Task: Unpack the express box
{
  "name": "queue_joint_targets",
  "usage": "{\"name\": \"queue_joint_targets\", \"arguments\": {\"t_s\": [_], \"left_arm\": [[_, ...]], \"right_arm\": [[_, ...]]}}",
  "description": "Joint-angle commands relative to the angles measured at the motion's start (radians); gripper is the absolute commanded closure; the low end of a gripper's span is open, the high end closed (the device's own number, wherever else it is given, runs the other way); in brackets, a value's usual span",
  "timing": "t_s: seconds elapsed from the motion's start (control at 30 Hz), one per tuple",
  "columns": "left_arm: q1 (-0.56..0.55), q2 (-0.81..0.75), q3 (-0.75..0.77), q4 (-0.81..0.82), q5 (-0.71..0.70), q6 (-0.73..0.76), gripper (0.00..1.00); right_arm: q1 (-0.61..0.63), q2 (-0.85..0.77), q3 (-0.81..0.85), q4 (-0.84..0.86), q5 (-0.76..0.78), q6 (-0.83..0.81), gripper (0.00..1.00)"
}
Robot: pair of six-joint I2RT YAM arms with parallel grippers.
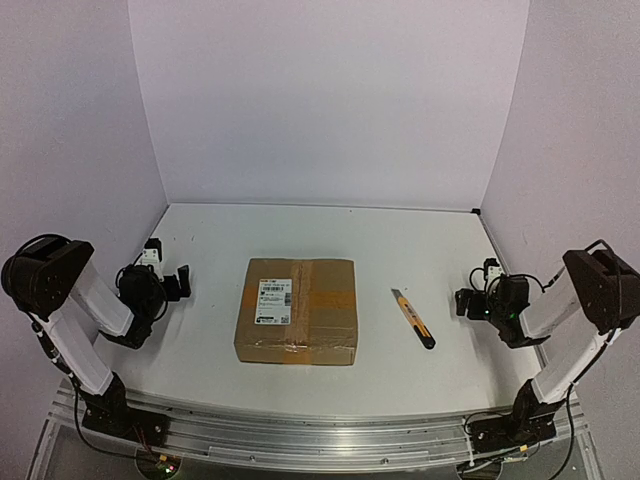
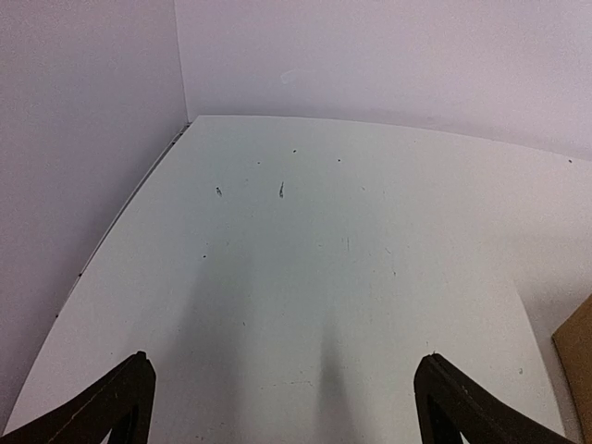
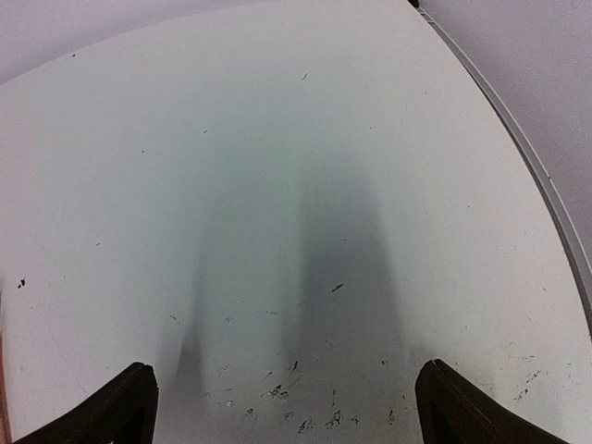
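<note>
On the bench (image 1: pixel 400 240), a bit L of centre, sits the express box (image 1: pixel 297 310): flat, flaps shut, tape across the top, white label on its L part. The utility knife (image 1: pixel 413 318) lies to its R, apart from it & untouched. L arm (image 1: pixel 100 300) and R arm (image 1: pixel 545 310) are folded at the bench sides, well apart from box & knife. L jaws: spread wide, nothing btwn them, only bare bench ahead w/ a box corner at the R edge of that wrist view. R jaws: likewise wide & empty, over bare scuffed bench. Step in hand, as I read it: the very start, w/ the seal intact and unpacking not yet begun. Next move prob. calls for the R arm, the nearer one, to go for the knife. It's slim & lies flat, so it needs a low pinch across the body, w/ the L arm free to steady the box before any tape is cut. Count: 1 box, 1 label, 1 knife, 2 arms; no. of tape strips unclear.
</note>
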Motion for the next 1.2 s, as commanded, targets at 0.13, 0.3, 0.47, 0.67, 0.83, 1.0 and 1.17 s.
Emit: {"name": "queue_joint_targets", "arguments": {"t_s": [0.13,0.3,0.47,0.67,0.83,1.0,1.17], "left_arm": [[0.002,-0.083,-0.011,0.059,0.024,0.040,0.00],[0.002,-0.360,0.139,-0.439,0.402,0.167,0.00],[0.000,-0.497,0.266,-0.621,0.826,0.185,0.00],[-0.075,-0.414,0.472,-0.839,1.032,0.481,0.00],[-0.145,-0.344,0.625,-1.090,1.092,0.827,0.00],[-0.175,-0.328,0.674,-1.205,1.137,1.004,0.00],[-0.184,-0.322,0.707,-1.255,1.161,1.034,0.00]], "right_arm": [[0.001,-0.227,0.126,-0.334,0.144,0.077,0.02],[0.001,-0.442,0.244,-0.688,-0.114,0.159,0.05],[0.074,-0.503,0.334,-1.034,-0.229,0.295,0.17],[0.364,-0.410,0.445,-1.396,0.041,0.209,0.13],[0.518,-0.238,0.542,-1.545,0.111,0.150,0.10],[0.581,-0.139,0.556,-1.538,0.152,0.156,0.15],[0.581,-0.056,0.558,-1.458,0.124,0.137,0.26]]}}
